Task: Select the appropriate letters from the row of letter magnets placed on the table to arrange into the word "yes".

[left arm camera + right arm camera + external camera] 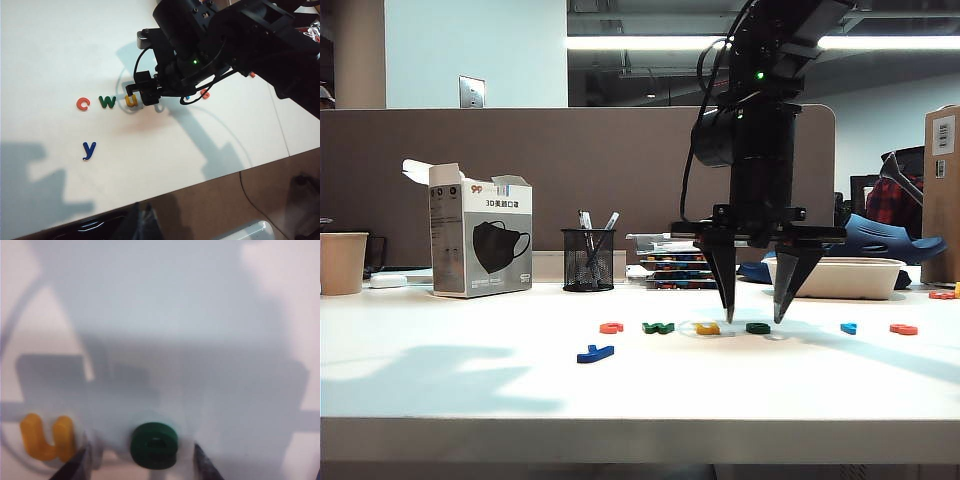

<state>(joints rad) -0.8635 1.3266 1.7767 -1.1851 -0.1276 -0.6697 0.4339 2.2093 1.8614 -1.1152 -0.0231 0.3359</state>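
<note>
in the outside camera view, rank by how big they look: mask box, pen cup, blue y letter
1. mask box
2. pen cup
3. blue y letter, smallest though nearest the camera.

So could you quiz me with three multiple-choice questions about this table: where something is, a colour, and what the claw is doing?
1. Where does the dark blue y lie?
A. In the row with the others
B. Alone, nearer the table's front edge than the row
C. In the pen cup

2. What colour is the letter between the right gripper's fingers?
A. Yellow
B. Red-orange
C. Dark green

3. How is the right gripper set?
A. Open, one fingertip on each side of the letter
B. Shut on the letter
C. Raised high, holding the letter

Answers: 1 B, the y sits apart in front of the row. 2 C, a green rounded letter lies between the tips. 3 A, gaps show on both sides of the letter. The left gripper is out of view.
</note>
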